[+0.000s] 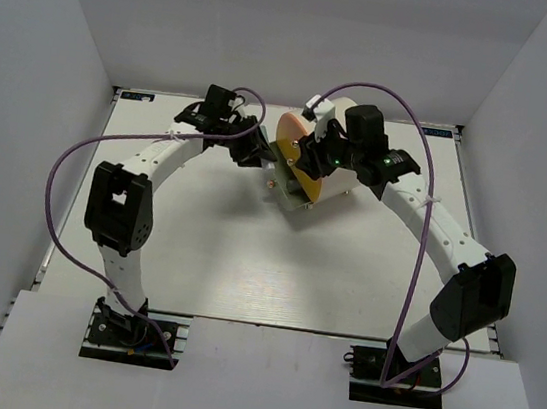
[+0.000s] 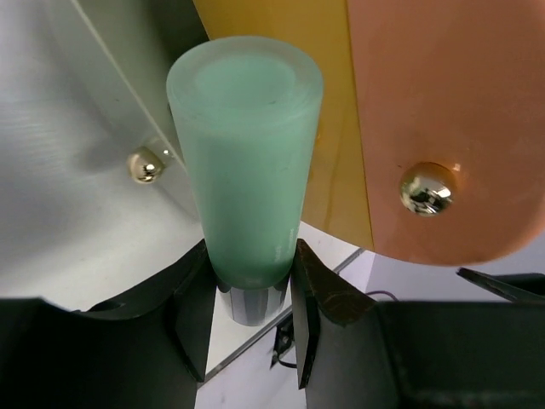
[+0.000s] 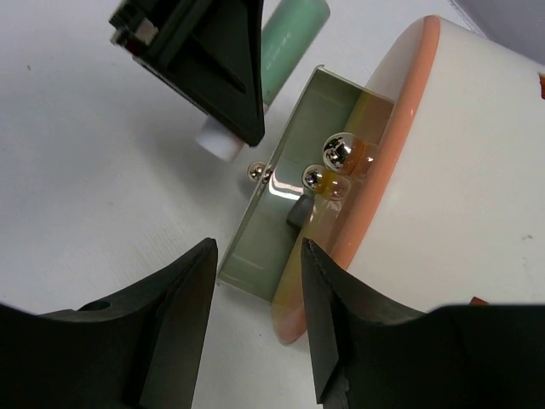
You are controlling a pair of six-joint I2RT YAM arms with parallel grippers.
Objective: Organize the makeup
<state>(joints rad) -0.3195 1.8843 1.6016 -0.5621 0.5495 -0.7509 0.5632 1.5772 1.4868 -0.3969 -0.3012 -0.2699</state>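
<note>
At twelve o'clock on the table point(image 1: 246, 261), overhead, I see both arms meeting at the cream drum point(image 1: 342, 183); no loose makeup shows elsewhere. From the left wrist, the left gripper point(image 2: 247, 294) is clamped on the mint green tube point(image 2: 243, 170), with the drum's orange face at three o'clock. From the right wrist, the right gripper point(image 3: 255, 307) has its jaws apart astride the clear drawer point(image 3: 277, 221); I cannot tell whether they pinch it. The tube sits at twelve o'clock, just outside the drawer, so I judge it not yet stowed.
</note>
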